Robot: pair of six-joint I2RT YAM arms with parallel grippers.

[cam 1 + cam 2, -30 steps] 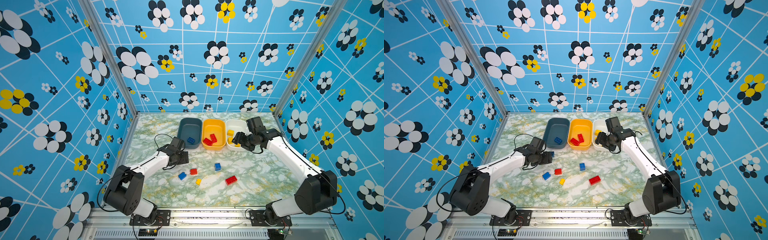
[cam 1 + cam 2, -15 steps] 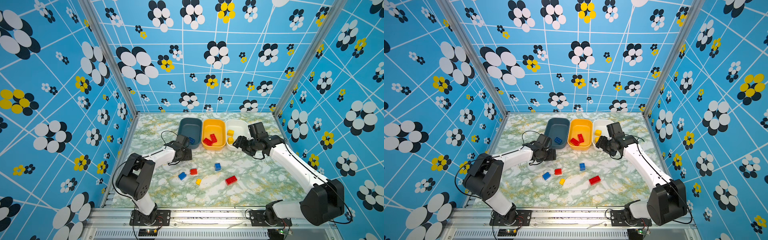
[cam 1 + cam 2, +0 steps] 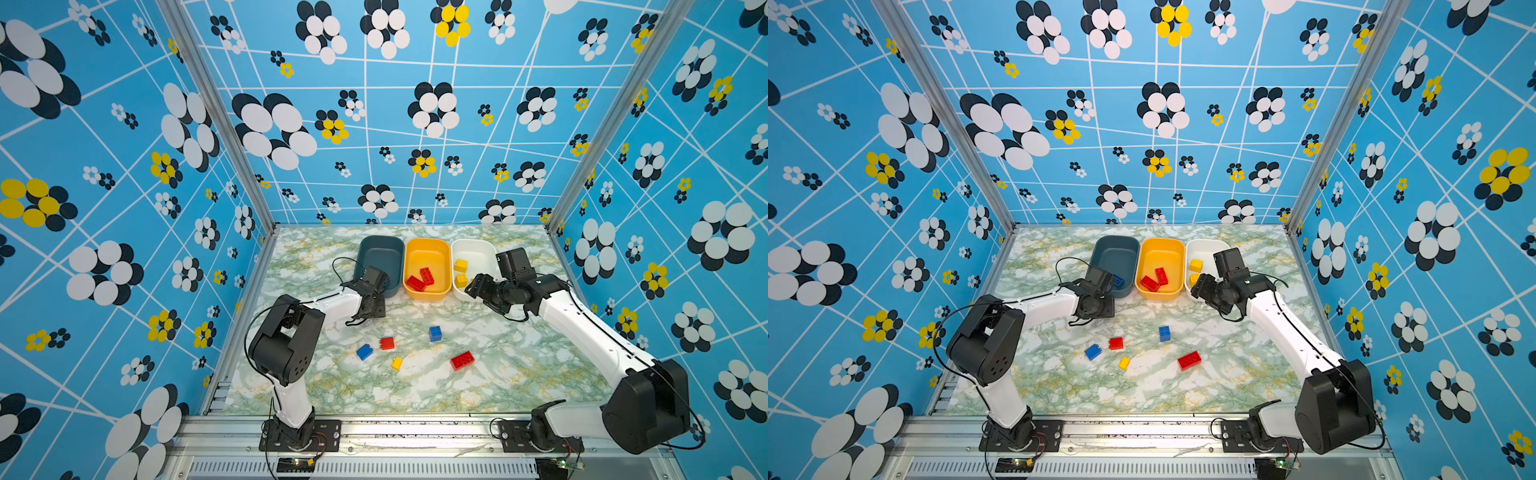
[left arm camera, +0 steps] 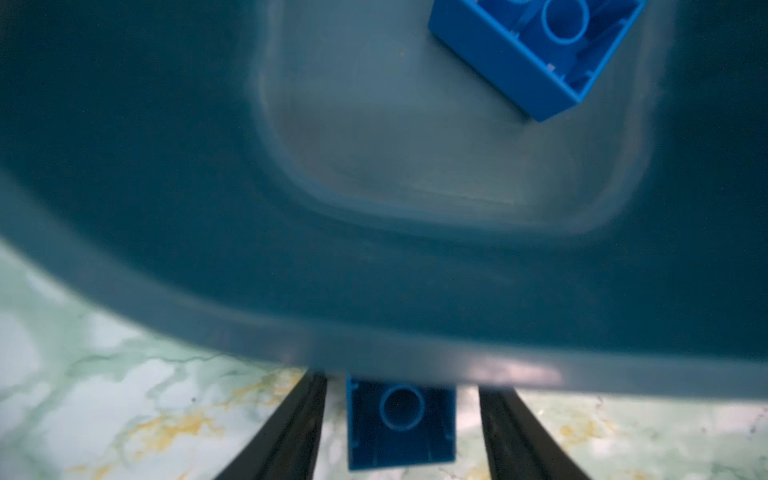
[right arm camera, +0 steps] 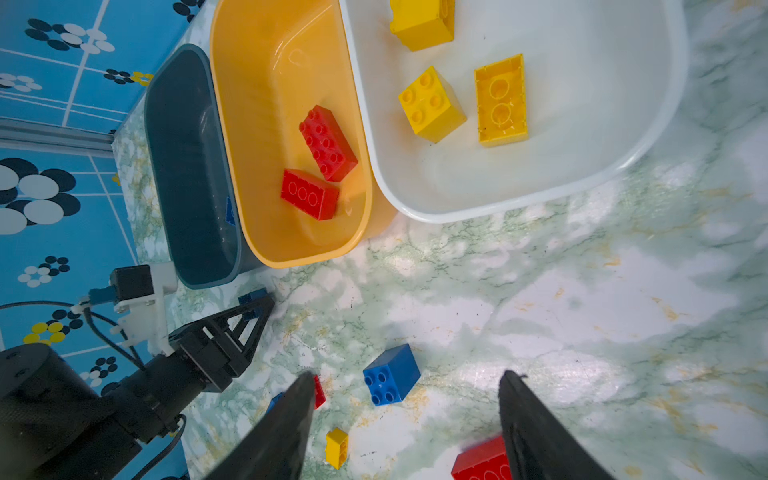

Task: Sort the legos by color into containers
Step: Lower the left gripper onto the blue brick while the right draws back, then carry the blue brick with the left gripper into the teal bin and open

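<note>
Left hand (image 4: 402,384) is parked low against the near wall of the teal tub (image 3: 380,249), on the outside. In its wrist view a blue brick (image 4: 401,428) sits between the jaws with its hollow side facing the camera. There's a sliver of worktop (image 3: 519,365) showing on each side of it, so the jaws look about half open and not squeezing it. The very tips are tucked under the tub rim, so I can't see those.

Inside the teal tub there's one flipped blue brick (image 4: 536,54), underside up.

Right hand (image 5: 407,376) has its jaws spread wide with nothing between them. In both top views it hangs over the near end of the white tub (image 3: 476,251).

The three tubs sit side by side along the back: teal, orange, white. The orange tub has two red bricks (image 5: 328,143) (image 5: 309,193), and the white one has three yellow bricks (image 5: 432,104) (image 5: 500,99) (image 5: 422,23).

Loose on the worktop in the middle:
- a blue cube (image 3: 435,333)
- a small red brick (image 3: 387,343)
- a second blue one (image 3: 364,351) just beside the small red brick
- a small yellow brick (image 3: 397,363)
- a long red brick (image 3: 462,360)
</note>
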